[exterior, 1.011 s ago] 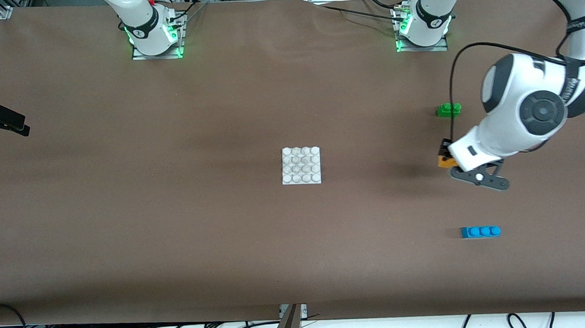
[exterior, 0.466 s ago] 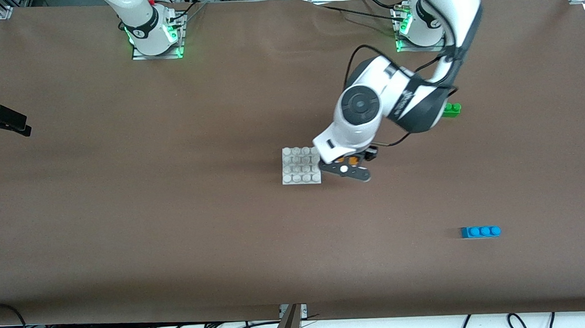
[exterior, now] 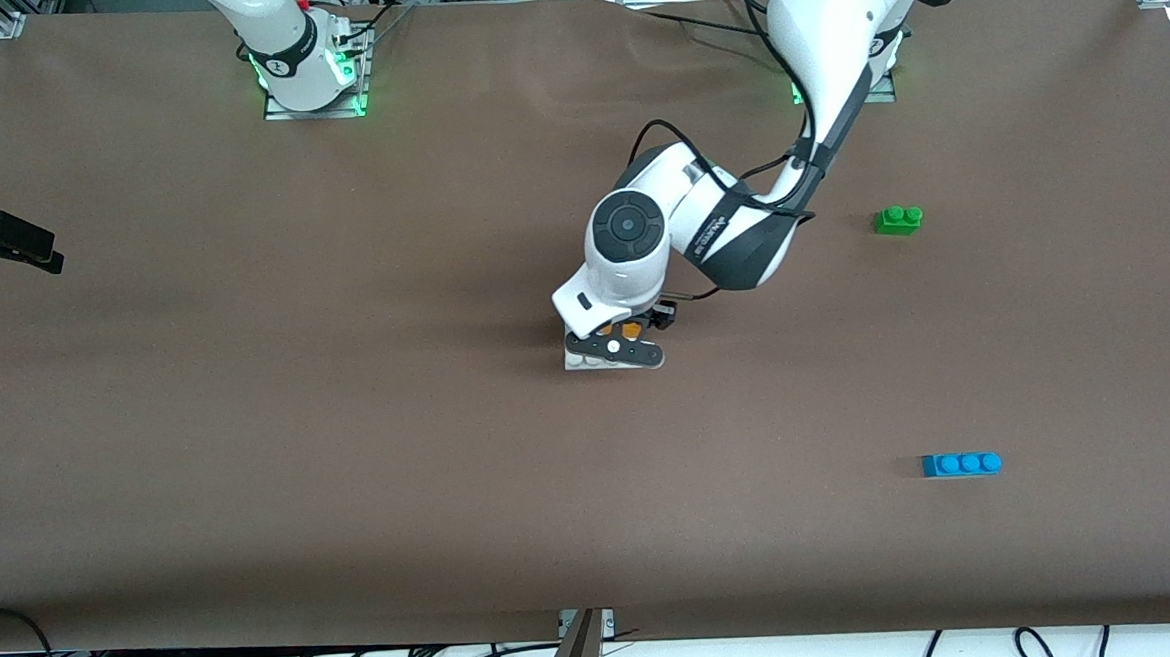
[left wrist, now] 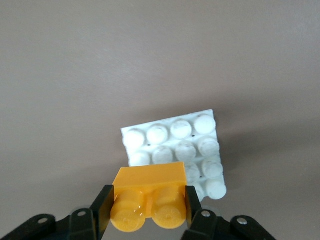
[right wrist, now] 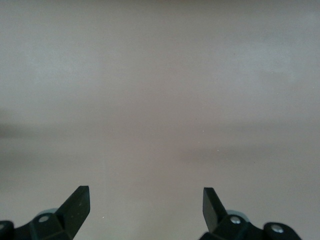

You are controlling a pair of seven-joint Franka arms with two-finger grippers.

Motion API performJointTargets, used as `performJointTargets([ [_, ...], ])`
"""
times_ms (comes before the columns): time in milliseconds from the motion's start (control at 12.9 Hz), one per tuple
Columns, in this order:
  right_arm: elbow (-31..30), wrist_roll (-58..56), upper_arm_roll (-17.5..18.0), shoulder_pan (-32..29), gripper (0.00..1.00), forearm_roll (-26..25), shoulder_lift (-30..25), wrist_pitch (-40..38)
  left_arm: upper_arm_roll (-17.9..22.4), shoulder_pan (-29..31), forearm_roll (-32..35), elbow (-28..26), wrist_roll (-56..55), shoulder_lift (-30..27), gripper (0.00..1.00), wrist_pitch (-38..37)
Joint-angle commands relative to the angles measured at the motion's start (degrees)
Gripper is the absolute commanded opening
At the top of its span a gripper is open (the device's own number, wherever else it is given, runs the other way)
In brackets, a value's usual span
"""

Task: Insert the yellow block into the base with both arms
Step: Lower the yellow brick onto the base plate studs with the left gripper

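Over the base, mid-surface: left gripper hangs low, fingers clamped on the yellow block. Left arm reaches down from its mount at the top edge and bends toward the middle of the brown surface.

Front view: the wrist hides most of the base; only its edge nearest the camera shows, a strip of white studs under the black fingers. A bit of orange-yellow shows between wrist and fingers.

Left wrist view: block sits between the two fingers, one pad on each short end, its two round studs turned toward the camera. Base lies below it, flat on the surface, four-by-four stud grid plain to see. Block overlaps the base's corner in this view; whether the two touch, cannot tell.

Right gripper: fingers wide apart, nothing between them, only bare surface beneath in its wrist view. In the front view it shows as a black shape at the edge of the frame, at the right arm's end of the surface. Right arm waits, only its base and lower link in view.

Green brick lies toward the left arm's end, farther from the camera than the base. Blue brick lies at the same end, nearer the camera, well apart from the green one. Both sit alone, untouched.
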Motion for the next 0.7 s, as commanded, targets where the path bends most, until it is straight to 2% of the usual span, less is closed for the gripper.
performJointTargets([
  [0,-0.14,-0.83,0.70,-0.69,1.00,-0.52,-0.38,-0.29,0.72,-1.35,0.12,2.59,-1.18,3.32,0.20,1.10],
  [622,-0.22,-0.83,0.61,-0.69,1.00,-0.52,-0.38,-0.29,0.54,-2.84,0.21,2.15,-1.18,5.70,0.20,1.72],
])
